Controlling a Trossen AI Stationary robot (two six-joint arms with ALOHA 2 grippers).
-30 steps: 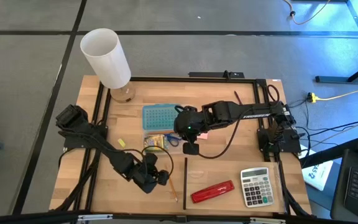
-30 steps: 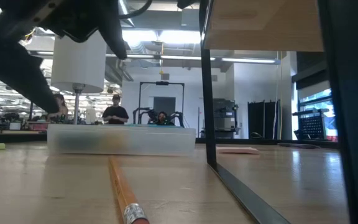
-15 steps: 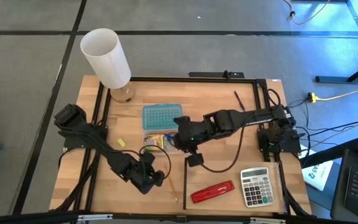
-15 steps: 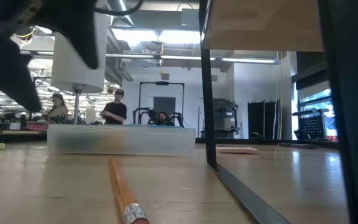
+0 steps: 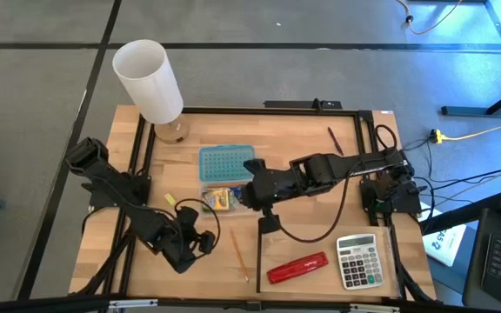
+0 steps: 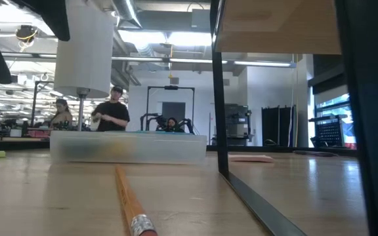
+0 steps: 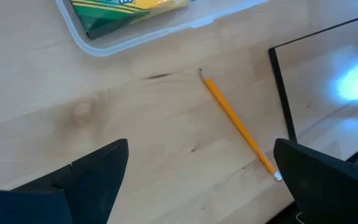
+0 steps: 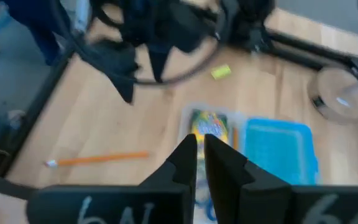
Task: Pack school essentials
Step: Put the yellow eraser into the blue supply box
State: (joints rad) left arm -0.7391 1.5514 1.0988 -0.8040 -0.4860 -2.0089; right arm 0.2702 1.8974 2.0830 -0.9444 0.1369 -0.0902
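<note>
Orange pencil [image 7: 239, 129] on table between wide-open left jaws

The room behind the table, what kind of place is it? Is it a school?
Probably not a school; it looks like a robot lab or workshop. Past the wooden table stand a black metal frame rig, long ceiling lights, and two people working at benches.

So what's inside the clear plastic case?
The clear case holds the yellow-green crayon box. The right arm overhangs its far end, where blue-handled scissors show.
</note>
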